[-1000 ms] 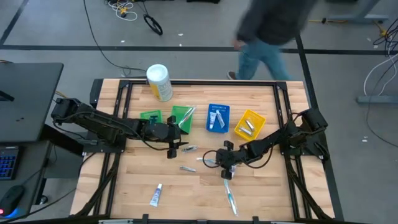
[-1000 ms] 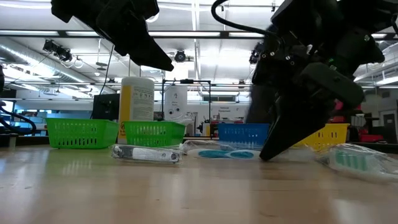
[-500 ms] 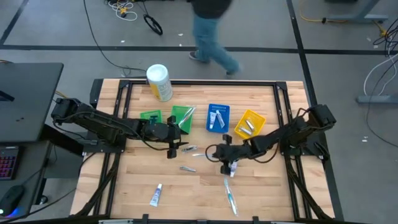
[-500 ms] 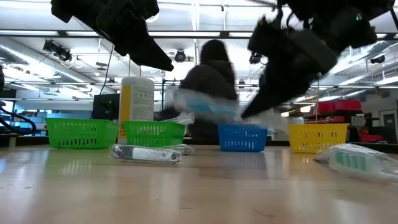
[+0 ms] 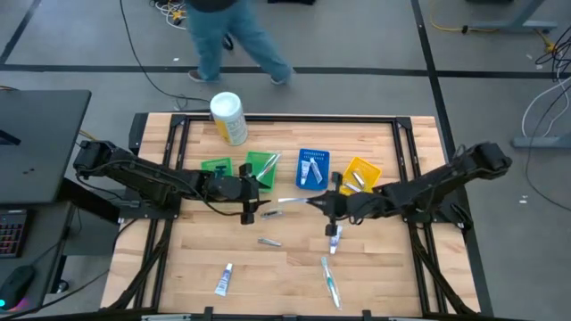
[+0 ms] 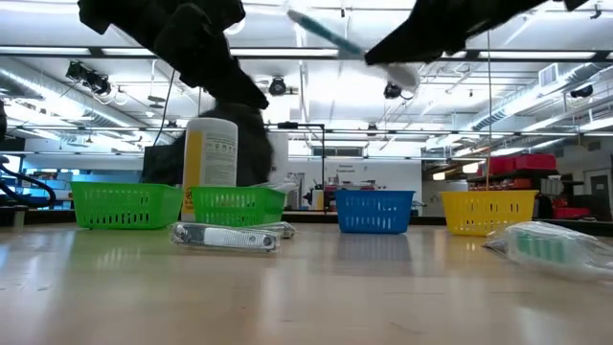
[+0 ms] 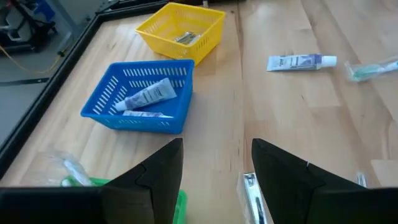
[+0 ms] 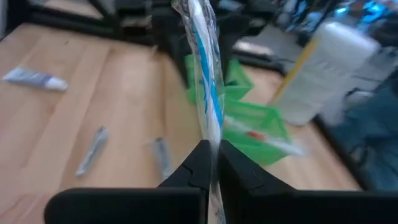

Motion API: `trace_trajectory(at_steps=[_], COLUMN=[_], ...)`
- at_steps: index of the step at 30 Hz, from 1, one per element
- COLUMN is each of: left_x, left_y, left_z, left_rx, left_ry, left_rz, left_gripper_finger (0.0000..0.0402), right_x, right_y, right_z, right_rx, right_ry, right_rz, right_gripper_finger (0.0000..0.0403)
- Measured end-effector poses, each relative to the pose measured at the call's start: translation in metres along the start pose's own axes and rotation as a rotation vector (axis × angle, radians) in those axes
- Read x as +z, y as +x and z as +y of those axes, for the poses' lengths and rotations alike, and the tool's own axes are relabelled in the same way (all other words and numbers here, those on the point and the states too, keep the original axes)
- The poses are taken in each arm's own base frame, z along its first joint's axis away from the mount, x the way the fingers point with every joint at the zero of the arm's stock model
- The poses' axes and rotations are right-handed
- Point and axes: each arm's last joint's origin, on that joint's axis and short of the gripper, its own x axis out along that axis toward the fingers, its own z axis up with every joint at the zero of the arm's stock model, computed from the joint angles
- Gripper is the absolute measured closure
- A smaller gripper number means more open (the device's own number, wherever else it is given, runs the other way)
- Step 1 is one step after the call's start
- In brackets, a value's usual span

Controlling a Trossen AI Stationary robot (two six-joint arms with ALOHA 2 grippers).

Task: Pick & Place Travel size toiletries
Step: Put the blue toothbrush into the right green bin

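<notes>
I have the right tool (image 5: 327, 203) pinching a wrapped toothbrush (image 5: 293, 201) aloft near the green bin (image 5: 261, 169). The left tool (image 5: 253, 213) hovers spread. Bins are part-filled; tubes, brushes and silvery pieces lie loose on the tabletop (image 5: 401, 276).

No legible text anywhere. White-and-yellow canister (image 6: 211, 153), left of centre in the low view, carries a printed label — dark lines on white, none readable. Small white tube (image 7: 301, 61), upper right of the left wrist view, has blue markings, too small to make out. Tube in the blue bin (image 7: 149, 94) — printing likewise unreadable.
</notes>
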Motion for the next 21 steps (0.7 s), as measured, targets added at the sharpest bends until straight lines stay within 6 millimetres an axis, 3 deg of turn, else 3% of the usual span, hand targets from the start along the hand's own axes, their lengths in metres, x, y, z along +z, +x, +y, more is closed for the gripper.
trace_trajectory(at_steps=[11, 21], left_x=[0.037, 0.053], left_y=[-0.007, -0.013], left_z=[0.004, 0.011], left_rx=[0.013, -0.012], left_ry=[0.016, -0.013], left_rz=[-0.384, -0.571], left_gripper_finger=[0.0200, 0.0200], right_x=[0.016, 0.024], right_y=[-0.004, -0.001], right_z=[-0.005, -0.012], right_rx=[-0.100, -0.087], right_ry=[-0.027, -0.002], right_rz=[-0.135, -0.217], right_gripper_finger=[0.0383, 0.0383])
